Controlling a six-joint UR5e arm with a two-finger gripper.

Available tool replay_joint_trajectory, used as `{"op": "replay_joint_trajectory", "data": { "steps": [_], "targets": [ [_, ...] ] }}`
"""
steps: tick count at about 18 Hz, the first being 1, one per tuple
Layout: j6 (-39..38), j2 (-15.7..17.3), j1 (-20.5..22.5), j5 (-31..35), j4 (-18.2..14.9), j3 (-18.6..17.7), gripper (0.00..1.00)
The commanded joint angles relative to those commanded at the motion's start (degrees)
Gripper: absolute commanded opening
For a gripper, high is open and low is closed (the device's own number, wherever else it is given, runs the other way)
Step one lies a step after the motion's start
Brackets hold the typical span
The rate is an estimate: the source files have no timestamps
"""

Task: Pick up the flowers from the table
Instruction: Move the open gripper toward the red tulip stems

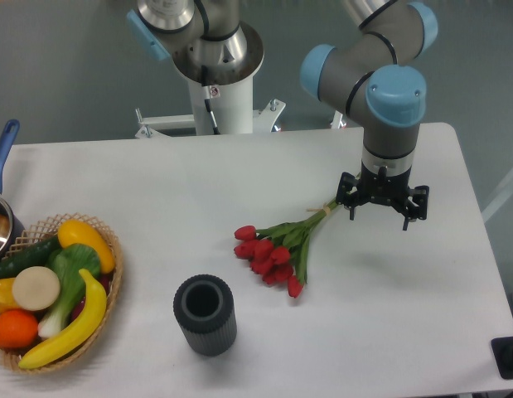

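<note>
A bunch of red tulips, the flowers (277, 247), lies flat on the white table (239, 174), buds toward the basket side and tied stems running up and away toward the gripper (381, 212). The gripper hangs off a grey and blue arm (380, 75) just beyond the stem ends, above the tabletop, its dark fingers (352, 207) spread apart and pointing down with nothing between them; the stem tips reach almost to the nearer finger, though whether they touch cannot be told.

Just in front of the flowers, toward the near edge of the table, a dark ribbed cup (205, 314) stands upright with its mouth open; its inside looks dark and what it holds, if anything, cannot be made out.

Well to the far side of the flowers from the gripper, at the table's end, sits a wicker basket (107, 274) heaped with produce: a long yellow banana (74, 323) along the rim nearest the flowers, a yellow pepper (84, 240) behind it, a green leafy vegetable (70, 274) with a white stalk in the middle, a pale round onion (36, 288), an orange (14, 328) and a dark green cucumber (28, 255). Past the basket, at the picture's edge, a pot (1, 228) with a blue handle is partly cut off
</note>
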Motion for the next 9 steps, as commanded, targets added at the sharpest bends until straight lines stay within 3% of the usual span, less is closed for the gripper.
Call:
{"op": "replay_joint_trajectory", "data": {
  "steps": [9],
  "targets": [
    [0.0, 0.5, 0.1, -1.2, 0.2, -1.2, 1.00]
  ]
}}
